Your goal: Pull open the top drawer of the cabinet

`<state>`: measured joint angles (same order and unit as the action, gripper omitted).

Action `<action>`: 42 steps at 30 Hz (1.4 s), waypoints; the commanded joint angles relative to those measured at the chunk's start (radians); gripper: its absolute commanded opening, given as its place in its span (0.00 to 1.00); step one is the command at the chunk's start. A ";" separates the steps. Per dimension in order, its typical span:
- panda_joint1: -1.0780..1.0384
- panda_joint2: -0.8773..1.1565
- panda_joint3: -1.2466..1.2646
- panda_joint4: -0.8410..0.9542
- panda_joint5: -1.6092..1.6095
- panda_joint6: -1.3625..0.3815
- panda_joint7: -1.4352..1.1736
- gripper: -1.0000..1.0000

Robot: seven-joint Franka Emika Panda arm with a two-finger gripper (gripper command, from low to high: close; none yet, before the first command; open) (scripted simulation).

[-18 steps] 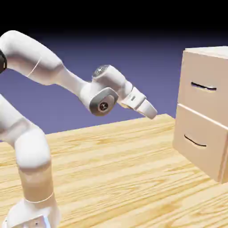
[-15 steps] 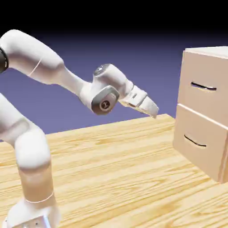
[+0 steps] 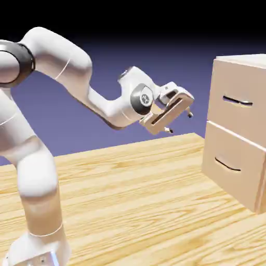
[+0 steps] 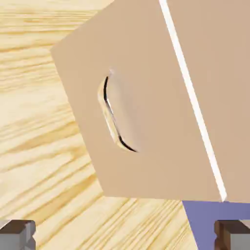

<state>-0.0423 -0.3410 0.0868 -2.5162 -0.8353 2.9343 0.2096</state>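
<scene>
Alignment between your claw and the handle is what the coming move turns on. Your white two-finger gripper (image 3: 178,120) hangs in the middle of the exterior view with its jaws spread wide and nothing between them, and the pale beige wooden cabinet (image 3: 260,130) stands at the right edge of that frame, well apart from it across bare wooden table (image 3: 130,197). The upper pale beige drawer front (image 3: 240,98) sits in the upper right, and its thin, nearly straight dark bar handle (image 3: 237,101) runs roughly level across it, slightly higher in the frame than your fingertips. In the hand view you see only a curved dark handle (image 4: 111,116) on a beige front, which appears to belong to the lower drawer (image 4: 136,112), running up and down the frame. You probably need to aim higher and move right before closing.
</scene>
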 commanded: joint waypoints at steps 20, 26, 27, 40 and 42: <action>-0.057 0.239 0.090 0.306 -0.870 -0.107 -0.553 0.50; -0.073 0.310 0.118 0.398 -1.131 -0.139 -0.719 0.50; -0.076 0.322 0.122 0.413 -1.174 -0.144 -0.747 0.50; -0.113 0.477 0.181 0.612 -1.740 -0.214 -1.107 0.50; -0.119 0.501 0.190 0.643 -1.827 -0.225 -1.162 0.50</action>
<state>-0.1611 0.1599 0.2766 -1.8736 -2.6618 2.7098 -0.9524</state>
